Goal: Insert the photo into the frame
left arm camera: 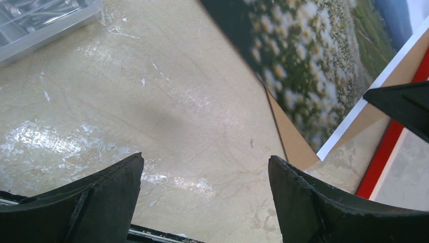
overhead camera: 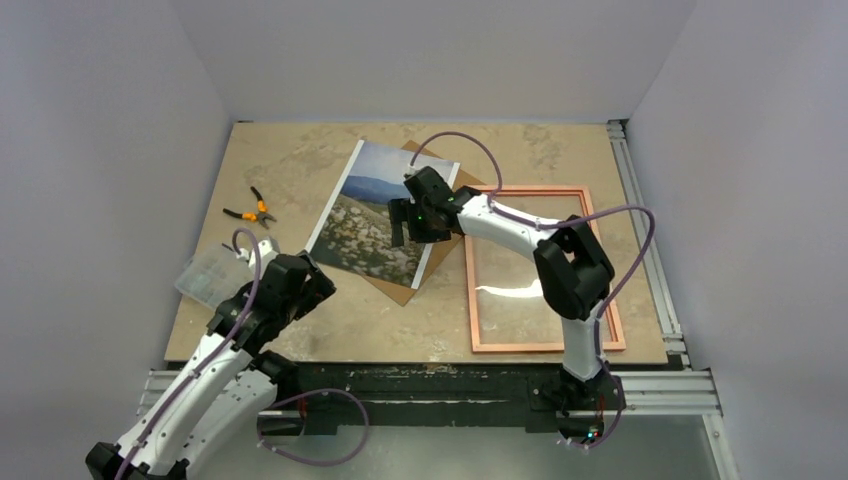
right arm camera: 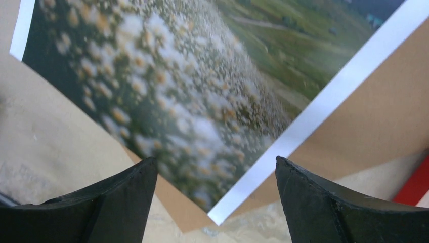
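From above, I see the photo [overhead camera: 378, 215] lying on a brown board [overhead camera: 398, 288], its right edge near the frame's [overhead camera: 470, 300] left rail. Left wrist: my left claw [left arm camera: 205, 158] gapes over bare tabletop [left arm camera: 177, 101]. Right wrist: my right claw [right arm camera: 215, 162] hangs released above the photo's white-bordered corner.

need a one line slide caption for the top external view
Right tool open over the landscape photo, which lies on a brown board beside the frame.
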Tool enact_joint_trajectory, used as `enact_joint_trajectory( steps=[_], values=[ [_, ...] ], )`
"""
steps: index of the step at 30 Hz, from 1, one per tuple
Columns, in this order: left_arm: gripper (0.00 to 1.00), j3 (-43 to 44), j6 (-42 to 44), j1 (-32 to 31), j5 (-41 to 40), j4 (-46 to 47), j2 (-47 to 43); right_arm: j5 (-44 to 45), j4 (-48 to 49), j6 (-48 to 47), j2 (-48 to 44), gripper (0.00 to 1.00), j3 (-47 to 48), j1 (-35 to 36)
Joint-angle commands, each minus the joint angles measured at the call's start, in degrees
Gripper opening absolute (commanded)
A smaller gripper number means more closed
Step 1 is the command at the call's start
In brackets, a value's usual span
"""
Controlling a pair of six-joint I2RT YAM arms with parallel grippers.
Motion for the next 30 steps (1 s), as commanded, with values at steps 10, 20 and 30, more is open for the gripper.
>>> enact_joint_trajectory(
  steps=[10, 20, 30],
  values=[
    [0.90, 1.2, 2.3, 0.2, 4.3, 4.8, 6.0, 3.8, -4.2, -5.9, 6.1, 0.83, 2.0, 5.8],
    [0.91, 0.6, 1.6, 1.8, 9.3, 8.7, 9.9, -2.6, -4.2, -6.5, 1.2, 0.80, -10.9, 6.2],
    [0.91, -1.8, 5.3, 10.8, 14.8, 9.6, 12.4, 3.6, -9.0, -5.6, -2.8, 0.81, -18.1, 5.8]
  ],
)
